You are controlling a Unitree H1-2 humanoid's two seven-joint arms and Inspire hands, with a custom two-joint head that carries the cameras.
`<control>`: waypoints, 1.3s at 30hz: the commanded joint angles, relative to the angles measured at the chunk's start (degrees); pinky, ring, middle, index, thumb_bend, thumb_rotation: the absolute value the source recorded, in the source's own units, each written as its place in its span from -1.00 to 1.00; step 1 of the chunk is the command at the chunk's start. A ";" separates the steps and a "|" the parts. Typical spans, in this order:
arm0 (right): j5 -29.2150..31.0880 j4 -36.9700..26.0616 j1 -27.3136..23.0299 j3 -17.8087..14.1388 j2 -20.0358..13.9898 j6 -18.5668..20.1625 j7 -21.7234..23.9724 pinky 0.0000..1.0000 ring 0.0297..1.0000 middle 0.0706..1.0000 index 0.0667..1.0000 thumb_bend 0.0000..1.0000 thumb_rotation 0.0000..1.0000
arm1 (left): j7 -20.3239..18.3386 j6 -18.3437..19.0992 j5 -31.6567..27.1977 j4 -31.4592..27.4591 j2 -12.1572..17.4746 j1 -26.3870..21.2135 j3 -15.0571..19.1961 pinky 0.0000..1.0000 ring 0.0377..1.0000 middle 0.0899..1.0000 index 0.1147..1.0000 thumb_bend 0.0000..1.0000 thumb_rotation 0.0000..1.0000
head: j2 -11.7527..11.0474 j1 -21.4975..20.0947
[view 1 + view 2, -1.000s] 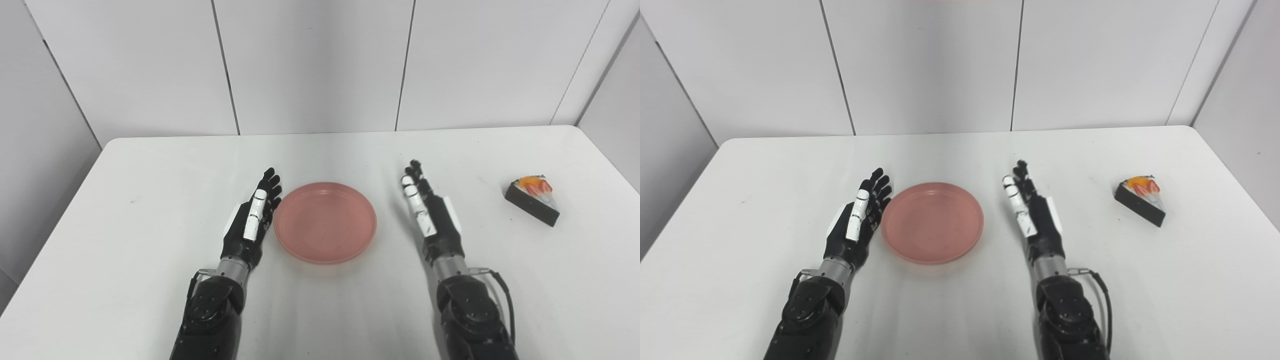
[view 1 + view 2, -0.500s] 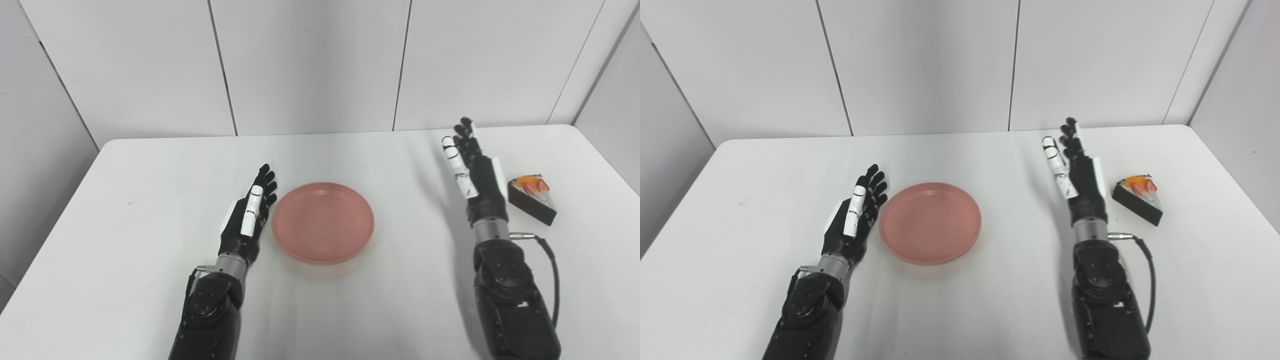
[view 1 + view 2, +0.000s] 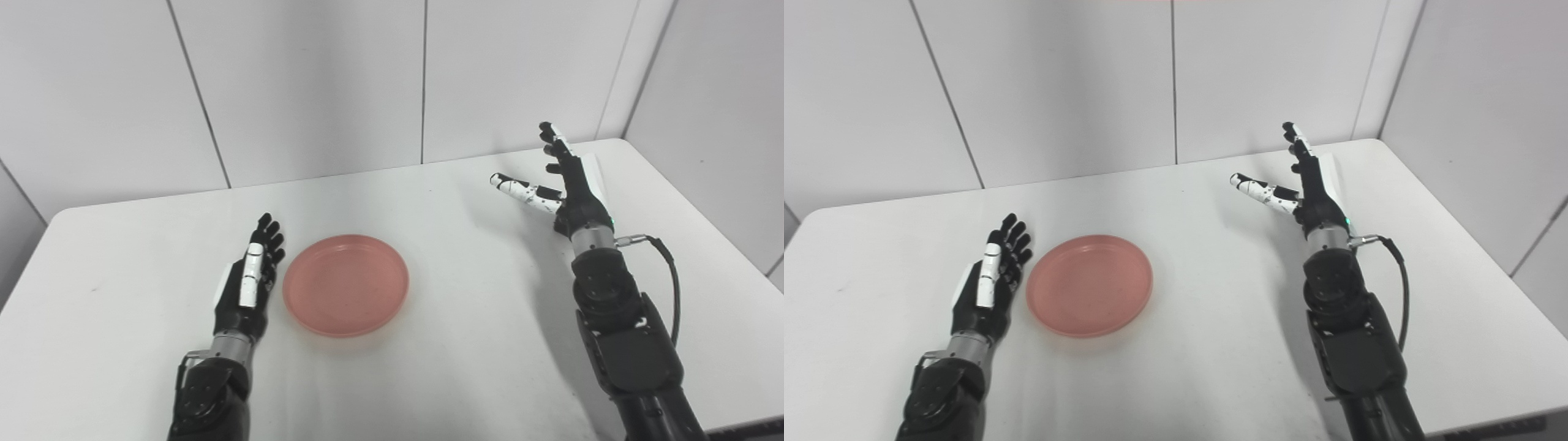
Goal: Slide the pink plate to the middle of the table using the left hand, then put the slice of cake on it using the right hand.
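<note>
The round pink plate [image 3: 346, 285] lies empty on the white table [image 3: 465, 343], left of centre in the picture. My left hand [image 3: 248, 282] rests open and on its edge just left of the plate's rim, fingers pointing away from me, holding nothing. My right hand [image 3: 566, 177] is raised over the far right part of the table. It is open, with the thumb spread out to the left and nothing in it. No slice of cake shows in either view; the right hand and forearm [image 3: 1335, 294] cover that part of the table.
White panelled walls [image 3: 306, 86] stand behind the table and along its right side. The table's right edge [image 3: 704, 208] runs close to my right arm. A cable [image 3: 670, 275] loops off the right wrist.
The camera has turned, so everything sits further left in the picture. My right hand moved farther away and to the right and spread its thumb. The cake has gone out of sight. The left hand stayed by the plate.
</note>
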 commanded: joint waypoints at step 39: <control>-21.39 6.74 -4.92 -4.74 -4.86 7.61 4.42 0.53 0.74 0.79 0.74 0.44 -0.57 | -5.05 -0.79 -3.82 2.09 2.10 0.90 1.63 1.00 1.00 1.00 1.00 0.28 1.00 | -0.19 -5.50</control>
